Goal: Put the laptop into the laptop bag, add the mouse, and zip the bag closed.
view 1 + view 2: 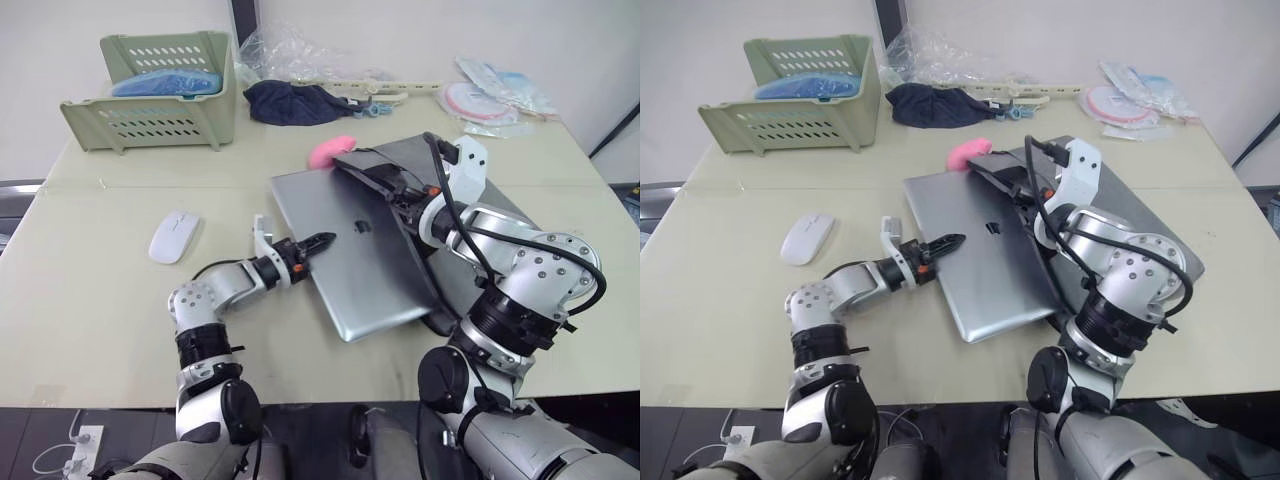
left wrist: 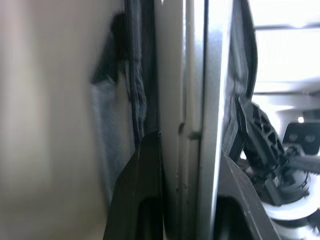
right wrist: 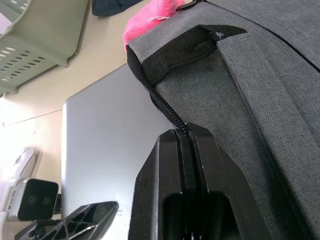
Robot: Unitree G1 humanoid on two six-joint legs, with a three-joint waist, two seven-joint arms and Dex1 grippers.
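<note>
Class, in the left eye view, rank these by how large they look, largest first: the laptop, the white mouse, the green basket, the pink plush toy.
1. laptop
2. green basket, about as large in the picture, though it sits farther from the camera
3. white mouse
4. pink plush toy, partly hidden by the bag and farther away, so its place after the mouse is unsure

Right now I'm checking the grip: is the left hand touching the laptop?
Touching. The left wrist view shows the left hand's fingers clamped on the laptop's edge.

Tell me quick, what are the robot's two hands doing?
Left gripper: shut on the laptop edge.
Right gripper: shut on the laptop bag zipper edge.
</note>
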